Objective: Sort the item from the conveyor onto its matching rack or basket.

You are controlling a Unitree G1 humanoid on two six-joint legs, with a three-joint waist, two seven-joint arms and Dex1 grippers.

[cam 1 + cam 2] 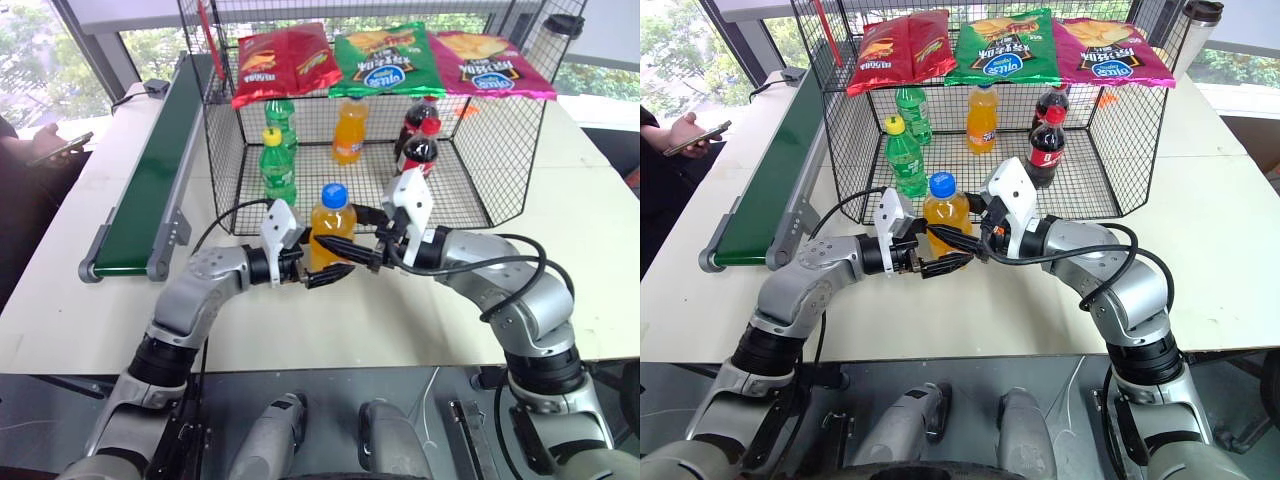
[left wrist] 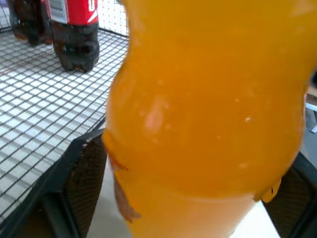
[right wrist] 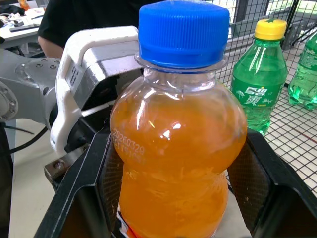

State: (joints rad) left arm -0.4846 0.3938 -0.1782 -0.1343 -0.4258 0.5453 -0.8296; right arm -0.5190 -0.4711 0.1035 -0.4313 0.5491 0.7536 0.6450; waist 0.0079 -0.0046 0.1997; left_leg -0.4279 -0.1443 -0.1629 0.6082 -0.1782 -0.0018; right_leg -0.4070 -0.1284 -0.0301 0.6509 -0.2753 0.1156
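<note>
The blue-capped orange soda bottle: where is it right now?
In the head views, the blue-capped orange soda bottle stands upright between the left gripper and right gripper, just before the wire cage's open front, right of the conveyor.
</note>
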